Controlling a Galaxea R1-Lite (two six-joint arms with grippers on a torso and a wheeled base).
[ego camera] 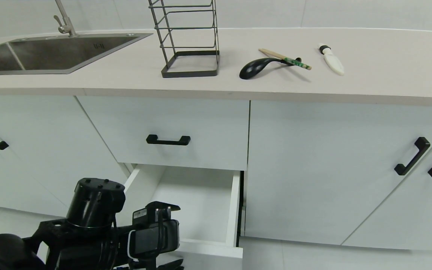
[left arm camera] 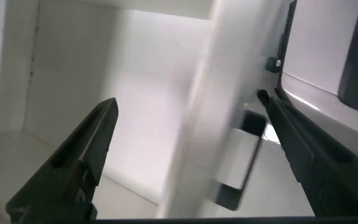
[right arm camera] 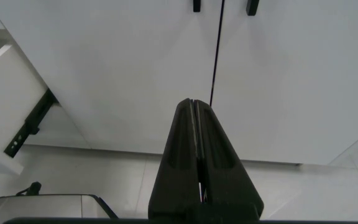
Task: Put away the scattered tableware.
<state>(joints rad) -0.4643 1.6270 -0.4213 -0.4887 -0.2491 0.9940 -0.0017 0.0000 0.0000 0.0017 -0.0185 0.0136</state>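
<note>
On the counter lie a black spoon (ego camera: 255, 68), a pair of wooden chopsticks (ego camera: 285, 59) resting across its handle, and a white knife-shaped utensil (ego camera: 332, 62) with a black band. Below the counter, the lower drawer (ego camera: 233, 210) is pulled out and holds nothing. My left arm (ego camera: 152, 236) sits low at the drawer's front. My left gripper (left arm camera: 186, 99) is open, its fingers on either side of the white drawer front (left arm camera: 194, 124), close to the drawer's handle (left arm camera: 238, 162). My right gripper (right arm camera: 193, 102) is shut on nothing and faces white cabinet doors (right arm camera: 135, 68).
A black wire rack (ego camera: 189, 41) stands mid-counter, and a steel sink (ego camera: 51, 52) with a tap is at the far left. The closed upper drawer (ego camera: 168, 140) sits above the open one. Cabinet doors with black handles (ego camera: 413, 155) flank it.
</note>
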